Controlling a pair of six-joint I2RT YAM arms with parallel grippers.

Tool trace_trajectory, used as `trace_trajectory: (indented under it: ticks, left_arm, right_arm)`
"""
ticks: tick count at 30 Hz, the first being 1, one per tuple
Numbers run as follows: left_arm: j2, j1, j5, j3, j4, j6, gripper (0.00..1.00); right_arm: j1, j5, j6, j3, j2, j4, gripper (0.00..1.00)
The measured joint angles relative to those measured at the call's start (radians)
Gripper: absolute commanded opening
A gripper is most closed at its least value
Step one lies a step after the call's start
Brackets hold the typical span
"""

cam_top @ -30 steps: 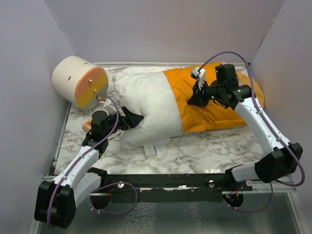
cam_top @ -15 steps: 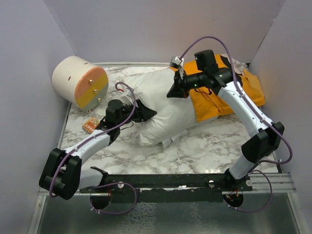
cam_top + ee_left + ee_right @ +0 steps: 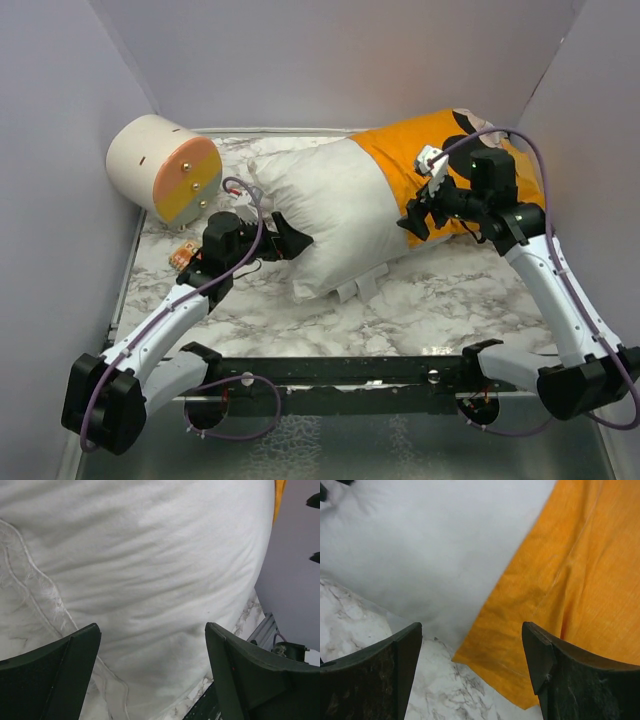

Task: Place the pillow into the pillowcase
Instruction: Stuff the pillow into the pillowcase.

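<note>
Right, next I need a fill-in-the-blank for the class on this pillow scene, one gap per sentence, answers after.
The plump white fabric pillow is only partly inside the thin ____ fabric pillowcase.
The flat table under them has a grey-veined ____ pattern.
The left gripper and the right gripper both have their jaws ____.
The cream-and-orange cylinder lies in the table's far ____ corner.
Missing words: orange; marble; open; left.

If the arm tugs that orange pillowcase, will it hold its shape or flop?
Probably floppy: the pillowcase is thin, wrinkled fabric draped over the pillow. Likely light, and it may bunch at its open edge rather than sliding.
</note>
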Motion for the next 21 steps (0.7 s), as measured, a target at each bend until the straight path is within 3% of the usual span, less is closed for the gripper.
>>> trace_trajectory:
  ticks: [4, 6, 7, 10, 12, 16, 21]
  left_arm:
    - [-0.007, 0.0, -0.005, 0.047, -0.141, 0.016, 0.91]
    - [-0.007, 0.0, -0.006, 0.053, -0.178, 0.022, 0.91]
    - [-0.007, 0.0, -0.006, 0.053, -0.192, 0.025, 0.92]
    - [-0.002, 0.0, 0.002, 0.048, -0.198, 0.022, 0.91]
    - [0.021, 0.0, 0.023, 0.04, -0.161, 0.009, 0.89]
    - [0.134, 0.0, 0.077, 0.04, -0.078, -0.01, 0.81]
    - [0.222, 0.0, 0.113, 0.058, -0.03, -0.016, 0.64]
  right_arm:
    - [-0.006, 0.114, 0.003, -0.086, 0.041, 0.038, 0.79]
    - [-0.006, 0.173, 0.01, -0.106, 0.089, 0.049, 0.72]
    - [-0.006, 0.192, 0.013, -0.109, 0.104, 0.055, 0.64]
    - [-0.006, 0.242, 0.022, -0.11, 0.129, 0.076, 0.26]
    - [-0.006, 0.26, 0.026, -0.11, 0.129, 0.087, 0.13]
    - [-0.012, 0.262, 0.024, -0.104, 0.128, 0.085, 0.01]
    - [-0.016, 0.196, 0.012, -0.069, 0.119, 0.046, 0.01]
